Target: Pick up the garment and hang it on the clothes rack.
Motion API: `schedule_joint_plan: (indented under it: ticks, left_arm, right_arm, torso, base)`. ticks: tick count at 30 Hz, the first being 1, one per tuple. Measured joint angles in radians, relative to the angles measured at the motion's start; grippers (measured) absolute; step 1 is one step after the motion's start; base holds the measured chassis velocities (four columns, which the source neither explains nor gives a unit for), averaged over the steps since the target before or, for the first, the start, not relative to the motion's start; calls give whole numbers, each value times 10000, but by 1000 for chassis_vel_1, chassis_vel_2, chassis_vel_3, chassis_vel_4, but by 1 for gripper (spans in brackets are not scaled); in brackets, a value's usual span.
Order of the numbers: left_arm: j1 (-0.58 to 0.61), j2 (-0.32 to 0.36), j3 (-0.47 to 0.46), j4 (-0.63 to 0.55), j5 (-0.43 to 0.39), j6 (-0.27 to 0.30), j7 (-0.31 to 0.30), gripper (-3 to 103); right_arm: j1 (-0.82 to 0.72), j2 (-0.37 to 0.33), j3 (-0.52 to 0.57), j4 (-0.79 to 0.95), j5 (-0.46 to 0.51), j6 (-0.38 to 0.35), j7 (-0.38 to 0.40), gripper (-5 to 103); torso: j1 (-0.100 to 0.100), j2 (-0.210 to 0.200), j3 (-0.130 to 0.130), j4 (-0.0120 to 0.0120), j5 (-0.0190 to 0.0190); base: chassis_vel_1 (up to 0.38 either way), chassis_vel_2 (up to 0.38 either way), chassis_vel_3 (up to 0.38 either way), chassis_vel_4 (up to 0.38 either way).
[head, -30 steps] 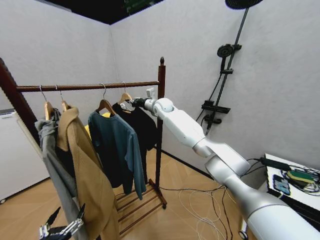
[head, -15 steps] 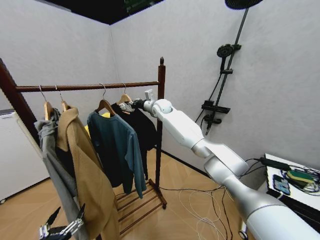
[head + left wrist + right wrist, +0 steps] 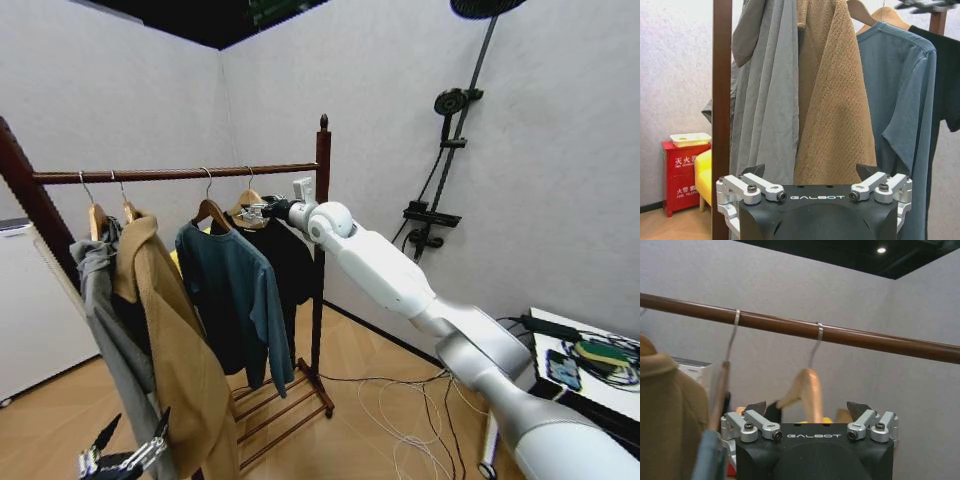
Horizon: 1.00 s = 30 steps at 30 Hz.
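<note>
Right gripper (image 3: 262,210) stretched out long to the middle of the frame, fingers spread wide by the wooden hanger (image 3: 802,390). Black garment (image 3: 285,255) hanging smooth on the clothes rack (image 3: 175,173). Left gripper (image 3: 125,457) parked low, lower left, fingers open.

**Counts on and around the rack**

One clothes rack (image 3: 322,230) stood with one horizontal bar. Four garments hung from it: one grey piece (image 3: 100,300), one tan coat (image 3: 175,350), one teal shirt (image 3: 235,300) and one black garment (image 3: 290,255). Four hanger hooks crossed the bar. Two grippers were visible: the left gripper (image 3: 125,460) and the right gripper (image 3: 258,211).
</note>
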Motion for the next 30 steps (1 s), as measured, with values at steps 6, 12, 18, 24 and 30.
schedule_joint_plan:
  ticks: [6,12,18,24,30]
  left_arm:
    - [0,0,0,0,0,0,2,100]
    - [0,1,0,0,0,0,0,100]
    - [0,0,0,0,0,0,0,100]
    - [0,1,0,0,0,-1,1,100]
    - [0,1,0,0,0,-1,2,100]
  right_arm:
    - [-1190,-1750,531,2259,76,-447,1394,100]
    - [-3565,-3350,2390,4649,-45,-772,1759,100]
    - [-6645,-4925,4789,6840,-279,-623,2034,100]
    - [-9506,-4993,7171,7969,-939,-432,2079,100]
    - [-12084,-4184,8893,8686,-1685,-409,2006,100]
  torso:
    - [-1,0,-1,-12,4]
    - [0,0,0,-5,6]
    - [-2,1,-1,-9,6]
    - [-3,1,-2,-4,-3]
    - [-3,1,-1,-6,3]
  base:
    - [0,0,0,0]
    - [0,0,0,0]
    - [0,0,0,0]
    - [-33,-43,-42,-30]
    - [-81,-88,-87,-61]
